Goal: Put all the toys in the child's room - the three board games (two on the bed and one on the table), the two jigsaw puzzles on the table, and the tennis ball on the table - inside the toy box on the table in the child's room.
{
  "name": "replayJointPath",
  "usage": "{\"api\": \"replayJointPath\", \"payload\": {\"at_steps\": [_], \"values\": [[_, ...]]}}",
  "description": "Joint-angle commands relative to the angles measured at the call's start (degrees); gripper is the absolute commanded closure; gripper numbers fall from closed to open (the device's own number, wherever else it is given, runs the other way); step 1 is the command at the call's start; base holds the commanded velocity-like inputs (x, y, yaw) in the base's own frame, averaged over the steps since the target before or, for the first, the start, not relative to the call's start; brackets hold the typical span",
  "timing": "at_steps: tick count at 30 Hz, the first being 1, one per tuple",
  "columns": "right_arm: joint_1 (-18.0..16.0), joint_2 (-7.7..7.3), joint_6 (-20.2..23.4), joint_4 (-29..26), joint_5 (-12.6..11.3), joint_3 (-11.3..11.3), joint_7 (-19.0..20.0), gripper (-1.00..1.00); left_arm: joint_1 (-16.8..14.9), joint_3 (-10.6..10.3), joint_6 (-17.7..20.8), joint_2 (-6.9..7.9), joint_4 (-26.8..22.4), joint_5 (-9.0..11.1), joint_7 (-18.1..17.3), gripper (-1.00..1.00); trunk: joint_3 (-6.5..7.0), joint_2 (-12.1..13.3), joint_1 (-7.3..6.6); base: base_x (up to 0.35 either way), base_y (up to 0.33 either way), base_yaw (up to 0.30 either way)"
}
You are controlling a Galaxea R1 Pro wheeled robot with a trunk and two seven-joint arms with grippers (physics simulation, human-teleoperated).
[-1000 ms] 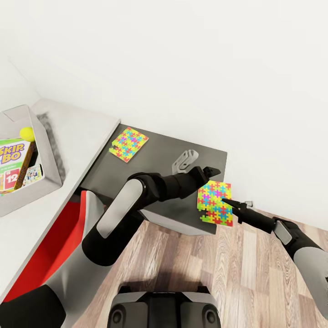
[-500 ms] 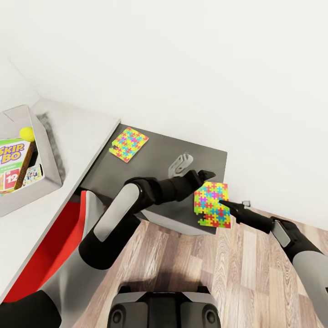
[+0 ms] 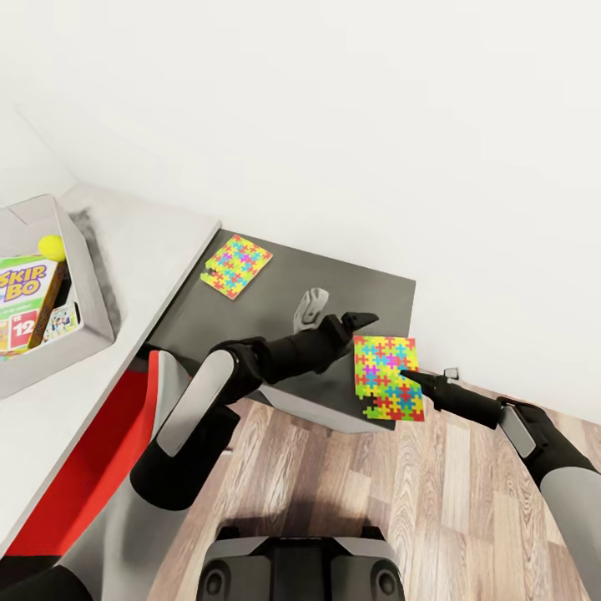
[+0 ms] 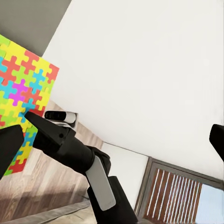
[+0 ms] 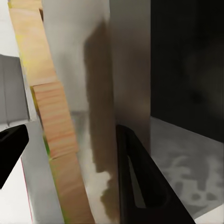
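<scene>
At the far left of the head view the toy box [image 3: 83, 275] sits on the pale top of the table [image 3: 142, 242], and inside it lie the green-yellow-red SKIP-BO game [image 3: 21, 305], a smaller blue game box [image 3: 60, 320] beside it, and the tennis ball [image 3: 51, 244] near the box's back wall; to the right, on the lower dark grey desk [image 3: 275, 288], one jigsaw puzzle [image 3: 237, 265] lies flat near the corner that meets the table; further right the left arm [image 3: 250, 367] reaches across that desk, and its left gripper [image 3: 338, 313] hovers just beside the other puzzle, its two fingers spread apart with nothing between them; in the left wrist view its dark fingertips sit at opposite edges of the frame, wide apart; the second jigsaw puzzle [image 3: 386, 376] hangs tilted at the desk's near right corner, over the wood-plank floor [image 3: 359, 484], pinched at its right edge by the right gripper [image 3: 409, 375], whose fingers close on the puzzle; in the left wrist view the same puzzle [image 4: 23, 98] shows with the right gripper's dark fingers [image 4: 46, 130] clamped on its edge; the right wrist view shows the puzzle's thin wooden-looking edge [image 5: 51, 130] running between its two dark fingers; behind everything stands the plain white wall [image 3: 376, 125].
</scene>
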Motion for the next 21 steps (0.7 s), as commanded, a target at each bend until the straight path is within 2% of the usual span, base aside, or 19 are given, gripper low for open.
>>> {"api": "replayJointPath", "payload": {"at_steps": [1,8,21], "values": [[0.02,2.1,0.34,-0.04,-0.07,0.09,-0.41,1.0,0.06,0.2,0.34,-0.03,-0.03,0.52,0.07,-1.0,0.01,-0.08,0.05,0.0,0.0,-0.032],[0.12,2.09,0.38,-0.26,-0.13,0.07,-2.02,1.0,0.28,0.68,1.35,-0.05,-0.03,0.56,-1.85,-1.0,0.6,-0.08,0.05,0.0,0.0,-0.049],[0.15,2.09,0.36,-0.22,-0.15,0.08,-2.7,1.0,0.35,0.72,1.68,-0.11,-0.03,0.57,-3.43,-1.0,1.78,-0.08,0.05,0.0,0.0,-0.064]]}}
